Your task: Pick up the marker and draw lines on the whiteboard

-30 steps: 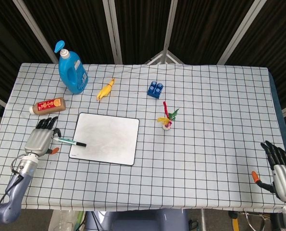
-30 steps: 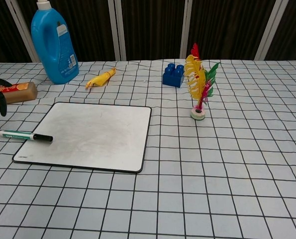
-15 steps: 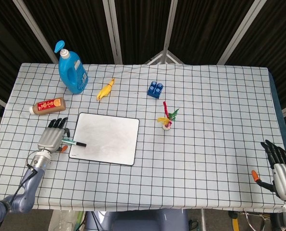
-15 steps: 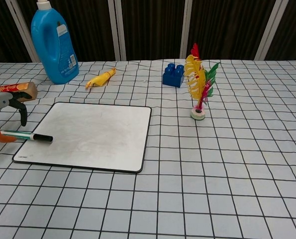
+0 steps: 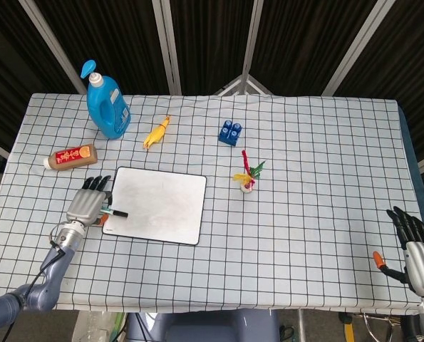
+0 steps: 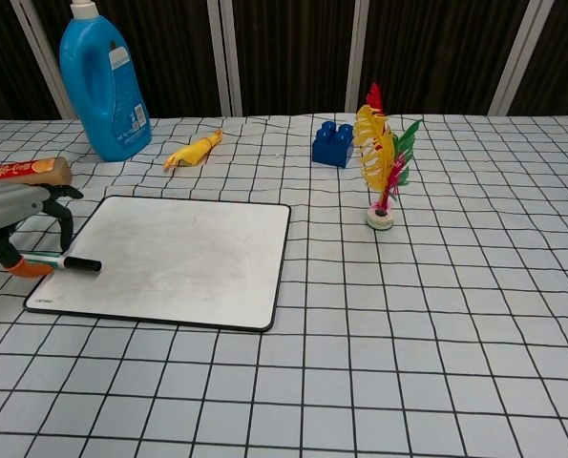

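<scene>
the left hand (image 5: 88,208) arches over the marker (image 6: 66,260), fingers (image 6: 62,214) spread, not closed on it. the marker lies across the whiteboard (image 5: 158,204) left edge. the right hand (image 5: 418,249) rests open.

A: What's crowding the left hand (image 5: 88,206)?
B: marker (image 6: 58,260) under its fingers, whiteboard (image 5: 158,204) edge just right of it, brown tube (image 5: 70,156) near, beyond the fingertips
A: And open cloth?
B: bare checks on its near side; blue bottle (image 5: 107,103), yellow toy (image 5: 156,133) well beyond
</scene>
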Robot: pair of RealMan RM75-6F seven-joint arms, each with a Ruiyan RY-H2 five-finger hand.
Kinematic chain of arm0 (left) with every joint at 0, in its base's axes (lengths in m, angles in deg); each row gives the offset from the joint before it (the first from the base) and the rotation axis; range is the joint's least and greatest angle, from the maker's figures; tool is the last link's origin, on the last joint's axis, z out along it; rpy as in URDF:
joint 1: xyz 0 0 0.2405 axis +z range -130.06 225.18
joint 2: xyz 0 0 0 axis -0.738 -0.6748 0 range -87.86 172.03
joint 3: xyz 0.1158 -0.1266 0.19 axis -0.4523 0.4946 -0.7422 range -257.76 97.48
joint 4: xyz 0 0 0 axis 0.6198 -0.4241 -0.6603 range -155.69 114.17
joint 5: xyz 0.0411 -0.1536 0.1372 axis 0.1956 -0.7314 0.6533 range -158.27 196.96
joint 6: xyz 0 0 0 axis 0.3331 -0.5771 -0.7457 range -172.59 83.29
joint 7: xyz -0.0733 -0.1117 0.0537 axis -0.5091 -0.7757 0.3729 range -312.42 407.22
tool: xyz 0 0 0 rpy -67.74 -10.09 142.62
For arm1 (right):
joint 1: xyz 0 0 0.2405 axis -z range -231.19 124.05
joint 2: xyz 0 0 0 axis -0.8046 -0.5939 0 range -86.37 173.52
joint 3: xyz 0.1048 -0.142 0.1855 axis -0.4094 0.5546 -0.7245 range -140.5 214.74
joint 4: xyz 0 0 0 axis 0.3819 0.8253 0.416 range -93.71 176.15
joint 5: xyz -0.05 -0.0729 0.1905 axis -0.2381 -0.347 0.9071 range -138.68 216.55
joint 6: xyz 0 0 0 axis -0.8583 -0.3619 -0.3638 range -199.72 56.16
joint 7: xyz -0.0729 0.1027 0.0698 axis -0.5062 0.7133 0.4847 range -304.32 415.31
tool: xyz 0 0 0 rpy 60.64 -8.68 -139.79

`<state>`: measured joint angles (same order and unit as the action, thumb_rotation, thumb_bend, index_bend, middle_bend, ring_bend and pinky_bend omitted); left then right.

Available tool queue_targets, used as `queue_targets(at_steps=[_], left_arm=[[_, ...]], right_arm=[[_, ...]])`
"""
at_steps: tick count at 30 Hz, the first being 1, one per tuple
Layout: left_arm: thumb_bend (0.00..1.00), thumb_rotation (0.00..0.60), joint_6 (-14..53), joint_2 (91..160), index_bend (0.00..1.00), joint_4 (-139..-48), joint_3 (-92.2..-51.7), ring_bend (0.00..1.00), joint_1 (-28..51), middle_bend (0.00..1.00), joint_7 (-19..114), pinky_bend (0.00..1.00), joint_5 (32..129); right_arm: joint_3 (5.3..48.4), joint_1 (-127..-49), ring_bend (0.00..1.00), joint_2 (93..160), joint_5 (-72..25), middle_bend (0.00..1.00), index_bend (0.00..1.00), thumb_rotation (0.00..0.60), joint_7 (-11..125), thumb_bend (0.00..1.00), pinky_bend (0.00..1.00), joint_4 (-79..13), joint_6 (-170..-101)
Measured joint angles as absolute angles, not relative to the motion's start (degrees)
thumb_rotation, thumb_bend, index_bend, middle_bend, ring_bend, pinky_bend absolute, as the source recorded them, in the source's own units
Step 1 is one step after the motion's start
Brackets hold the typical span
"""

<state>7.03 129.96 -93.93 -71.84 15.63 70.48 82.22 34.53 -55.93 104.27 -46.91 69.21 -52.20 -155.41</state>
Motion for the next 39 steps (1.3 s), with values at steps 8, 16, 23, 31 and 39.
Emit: queue_targets(at_steps=[8, 16, 23, 31, 39], left_arm=[[0.5, 0.6, 6.7, 130.6, 0.61, -93.0, -72.2, 0.0, 15.3, 0.06, 70.7, 0.0, 81.2], [0.51, 0.6, 9.5, 130.2, 0.64, -95.6, -70.5, 0.0, 15.9, 0.09, 66.5, 0.0, 81.8], [0.51, 0.6, 14.3, 128.2, 0.64, -102.8, -67.0, 0.0, 16.7, 0.09, 58.4, 0.02, 84.7], [0.51, 0.6, 16.5, 128.9, 0.66, -110.7, -61.3, 0.0, 17.5, 0.11, 42.0, 0.05, 84.0], [0.51, 0.6, 11.7, 133.2, 0.67, -110.5, -58.8, 0.0, 15.7, 0.13, 29.0, 0.05, 82.7]], right_arm=[[34.4, -56.0, 0.0, 104.3, -46.8, 0.0, 0.0, 0.6, 69.2, 0.35, 0.0, -52.3, -155.4], [34.4, -55.9, 0.0, 104.2, -46.7, 0.0, 0.0, 0.6, 69.0, 0.35, 0.0, -52.5, -155.6], [34.4, -55.9, 0.0, 104.2, -46.7, 0.0, 0.0, 0.6, 68.8, 0.35, 0.0, -52.5, -155.5], [34.3, -56.0, 0.0, 104.1, -46.2, 0.0, 0.0, 0.6, 69.0, 0.35, 0.0, -52.6, -155.1], [34.1, -56.3, 0.0, 104.1, -45.5, 0.0, 0.0, 0.6, 69.2, 0.35, 0.0, -52.5, -154.2]])
